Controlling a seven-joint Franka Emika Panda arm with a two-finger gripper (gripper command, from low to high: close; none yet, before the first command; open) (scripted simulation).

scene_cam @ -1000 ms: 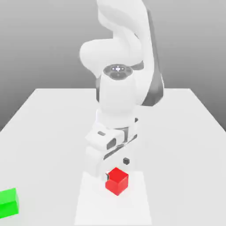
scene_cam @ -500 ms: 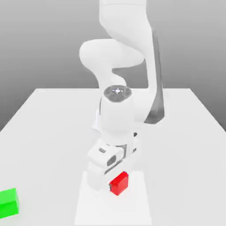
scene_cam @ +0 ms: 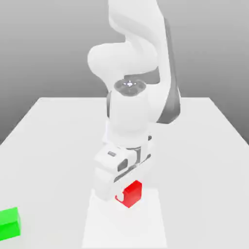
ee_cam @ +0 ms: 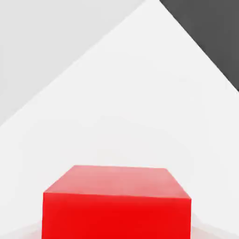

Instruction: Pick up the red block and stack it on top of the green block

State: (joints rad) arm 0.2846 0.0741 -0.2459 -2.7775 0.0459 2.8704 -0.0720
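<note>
Exterior view: the gripper point(scene_cam: 122, 195) points down over the near part of the white table point(scene_cam: 53, 131), its jaws closed on the red block point(scene_cam: 132, 193), which sits between them just under the white hand. From the hand view the red block point(ee_cam: 116, 205) sits close up against the pale table point(ee_cam: 140, 107). The green block point(scene_cam: 9, 223) lies well apart, at the exterior view's left, near the table's front edge
</note>
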